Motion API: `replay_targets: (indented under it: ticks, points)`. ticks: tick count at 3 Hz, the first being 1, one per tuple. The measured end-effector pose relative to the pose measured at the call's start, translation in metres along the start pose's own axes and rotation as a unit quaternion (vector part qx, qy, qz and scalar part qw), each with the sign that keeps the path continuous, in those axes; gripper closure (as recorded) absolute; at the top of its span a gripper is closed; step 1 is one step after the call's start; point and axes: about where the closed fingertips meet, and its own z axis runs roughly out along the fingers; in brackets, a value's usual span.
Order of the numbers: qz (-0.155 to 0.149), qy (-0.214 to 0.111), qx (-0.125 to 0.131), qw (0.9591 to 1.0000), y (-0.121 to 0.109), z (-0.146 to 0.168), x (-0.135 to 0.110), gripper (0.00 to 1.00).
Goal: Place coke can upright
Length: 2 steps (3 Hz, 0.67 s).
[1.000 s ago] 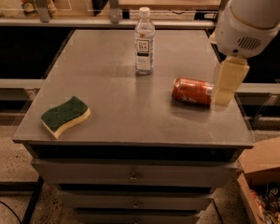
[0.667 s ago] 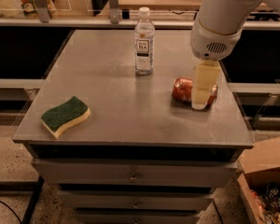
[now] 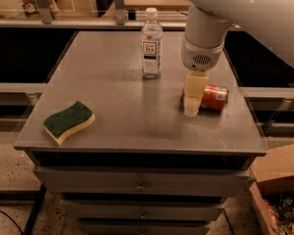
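The coke can, red-orange, lies on its side on the right part of the grey table top, its length running left to right. My gripper hangs from the white arm and reaches down at the can's left end, covering that end. It sits low, just above the table top.
A clear plastic water bottle with a white cap stands upright at the back middle. A green and yellow sponge lies at the front left. The table's right edge is close to the can. A cardboard box sits on the floor at the right.
The arm has swung from the can's right end leftward across it and now stands over its left end. The can has not moved.
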Motion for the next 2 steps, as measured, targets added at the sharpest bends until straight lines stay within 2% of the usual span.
replay_targets:
  ticks: [2]
  points:
    - [0.050,-0.006,-0.022,0.9985,-0.007,0.038,0.002,0.00]
